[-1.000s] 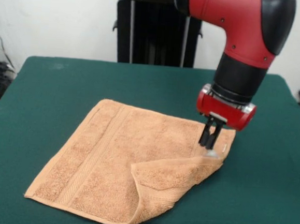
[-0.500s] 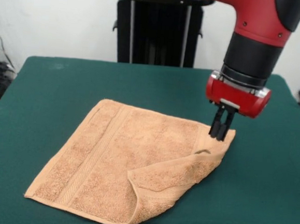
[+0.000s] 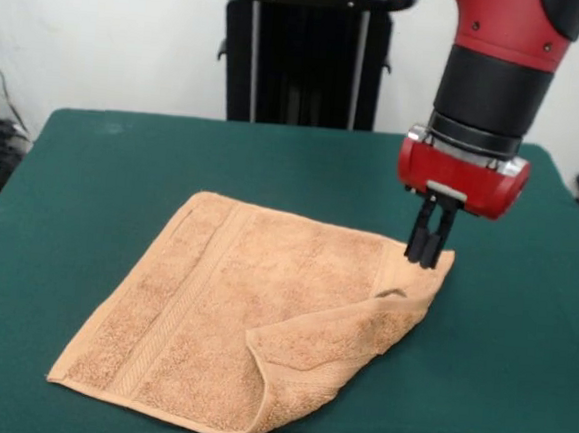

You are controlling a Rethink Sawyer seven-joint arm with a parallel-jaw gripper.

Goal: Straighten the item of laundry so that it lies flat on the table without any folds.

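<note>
Towel: the orange-tan towel [image 3: 232,312] lies diamond-wise on the green table [image 3: 93,161], left of centre toward the front edge.
Axis: its border bands run from the front-left corner up toward the far side.
Fold: the front-right corner [image 3: 329,345] is doubled back over the cloth, so it is not yet flat.
Gripper: the gripper [image 3: 426,255] hangs above the towel's right corner, jaws pressed together and apparently holding nothing, likely placed to work that side.

A dark green worktop [image 3: 92,181] carries one orange-tan towel [image 3: 232,312], lying toward six o'clock from the centre, mostly flat, its four o'clock corner folded back over itself.
</note>
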